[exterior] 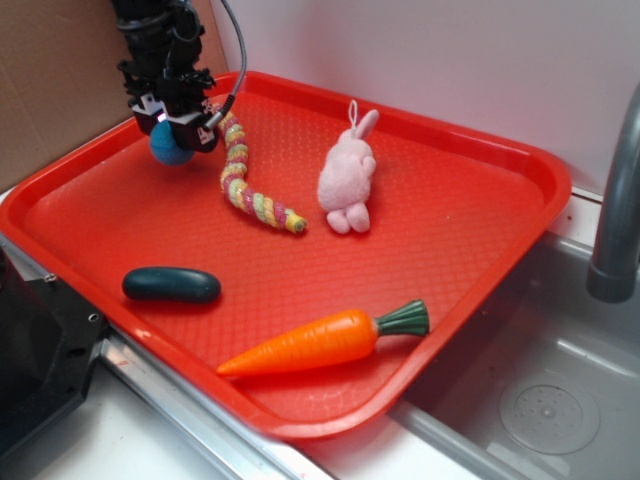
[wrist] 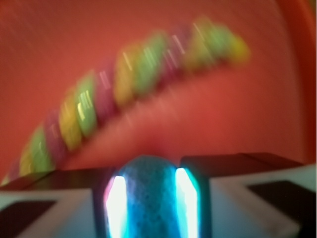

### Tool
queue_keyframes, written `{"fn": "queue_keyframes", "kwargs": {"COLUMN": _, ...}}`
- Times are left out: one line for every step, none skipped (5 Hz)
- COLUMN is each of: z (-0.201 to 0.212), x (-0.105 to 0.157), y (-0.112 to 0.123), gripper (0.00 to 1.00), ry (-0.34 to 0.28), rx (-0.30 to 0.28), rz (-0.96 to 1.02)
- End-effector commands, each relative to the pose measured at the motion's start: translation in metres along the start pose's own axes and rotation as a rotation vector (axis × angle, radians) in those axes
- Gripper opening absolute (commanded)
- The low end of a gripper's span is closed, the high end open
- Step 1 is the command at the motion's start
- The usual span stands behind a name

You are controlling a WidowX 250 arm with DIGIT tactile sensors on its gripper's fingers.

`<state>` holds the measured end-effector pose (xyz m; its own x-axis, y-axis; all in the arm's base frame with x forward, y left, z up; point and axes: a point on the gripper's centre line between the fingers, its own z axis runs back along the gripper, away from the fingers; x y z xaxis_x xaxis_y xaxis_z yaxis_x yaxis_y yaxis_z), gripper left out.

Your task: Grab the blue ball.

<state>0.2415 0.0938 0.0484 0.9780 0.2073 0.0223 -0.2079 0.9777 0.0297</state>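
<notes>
Claw is clamped on the ball right now. In the wrist view the ball sits squeezed between both fingers, which are closed down to about its width. It's at the far left corner of the tray, just left of the top end of the striped rope toy. I can't tell from the exterior view whether it's touching the tray or just off it.

Handling-wise I'd guess it's light and squashy. The surface looks fuzzy, so it should grip fine and not squirt out, and nothing fragile about it. I've got it across the middle, which seems like the right spot for a round thing.

The tray is red textured plastic with a raised rim. On it, going from the ball: bunny further right past the rope, dark cucumber thing toward the front, carrot at the front edge. Sink and faucet sit past the tray's right side, cardboard behind the ball.
</notes>
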Motion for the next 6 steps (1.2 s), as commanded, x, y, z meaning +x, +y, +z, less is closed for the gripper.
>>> {"fn": "queue_keyframes", "kwargs": {"z": 0.08, "x": -0.007, "y": -0.026, "gripper": 0.0, "ry": 0.049, "rx": 0.058, "rz": -0.001}}
{"fn": "queue_keyframes", "kwargs": {"z": 0.111, "x": -0.026, "y": -0.044, "gripper": 0.0, "ry": 0.071, "rx": -0.003, "rz": -0.034}}
{"fn": "queue_keyframes", "kwargs": {"z": 0.131, "x": -0.045, "y": -0.058, "gripper": 0.0, "ry": 0.08, "rx": -0.031, "rz": -0.078}}
{"fn": "queue_keyframes", "kwargs": {"z": 0.144, "x": -0.069, "y": -0.077, "gripper": 0.0, "ry": 0.084, "rx": -0.036, "rz": -0.122}}
{"fn": "queue_keyframes", "kwargs": {"z": 0.15, "x": -0.088, "y": -0.09, "gripper": 0.0, "ry": 0.044, "rx": -0.036, "rz": -0.159}}
{"fn": "queue_keyframes", "kwargs": {"z": 0.14, "x": -0.079, "y": -0.092, "gripper": 0.0, "ry": 0.067, "rx": -0.045, "rz": -0.164}}
